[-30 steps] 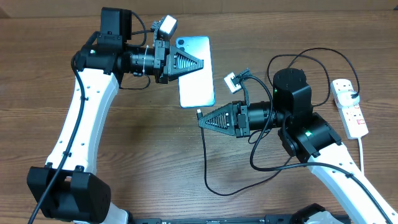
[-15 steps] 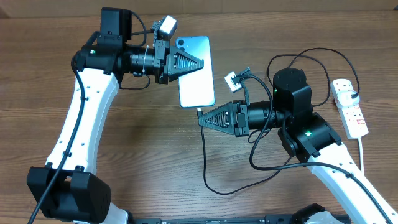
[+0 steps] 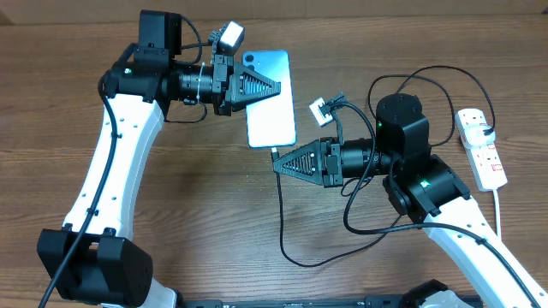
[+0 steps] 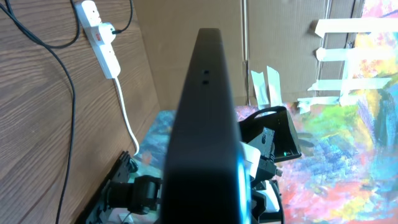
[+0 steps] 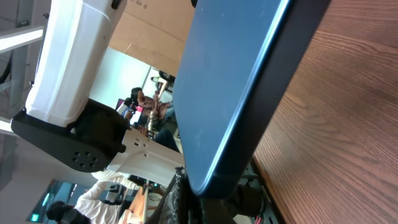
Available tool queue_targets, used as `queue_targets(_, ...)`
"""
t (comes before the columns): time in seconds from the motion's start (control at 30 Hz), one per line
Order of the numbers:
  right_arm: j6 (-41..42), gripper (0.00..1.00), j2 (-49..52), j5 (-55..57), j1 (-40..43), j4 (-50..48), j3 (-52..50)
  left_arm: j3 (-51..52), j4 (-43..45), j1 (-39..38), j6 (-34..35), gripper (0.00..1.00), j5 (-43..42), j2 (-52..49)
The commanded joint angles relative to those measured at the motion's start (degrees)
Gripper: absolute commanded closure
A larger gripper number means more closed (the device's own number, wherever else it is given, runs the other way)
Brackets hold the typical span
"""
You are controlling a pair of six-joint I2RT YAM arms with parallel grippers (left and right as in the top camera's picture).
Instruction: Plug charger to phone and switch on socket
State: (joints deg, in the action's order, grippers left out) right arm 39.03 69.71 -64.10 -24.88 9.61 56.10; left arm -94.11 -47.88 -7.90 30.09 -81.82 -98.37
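left gripper [image 3: 276, 86]: reached in from the upper left of the overhead view, jaws clenched on the phone's long left edge.
phone [image 3: 272, 120]: sat upper centre, lifted off the tabletop [image 3: 197, 214]; appeared edge-on in the left wrist view [image 4: 205, 112]; showed its blue back in the right wrist view [image 5: 230, 81].
right gripper [image 3: 277, 167]: pointed left at centre frame, jaws grasping the charger just behind its connector tip.
charger [image 3: 283, 218]: met the phone's lower edge with its tip; could not tell whether seated; trailed down into a loop at lower centre.
socket [image 3: 482, 150]: lay at the right edge, well apart from the phone, black plug in its upper end.
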Motion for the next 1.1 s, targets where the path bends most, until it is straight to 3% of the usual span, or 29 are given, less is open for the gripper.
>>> queue_targets(0.0,0.7,0.96,0.0,-0.2,-0.2,-0.6,0.1,-0.7,0.6,-0.4,-0.5,0.95,-1.6,1.3)
queue_targets(1.07,7.3,0.96,0.0,2.5,-0.2,-2.0,0.1,-0.7,3.2,-0.4,0.8,0.96,-1.1,1.3)
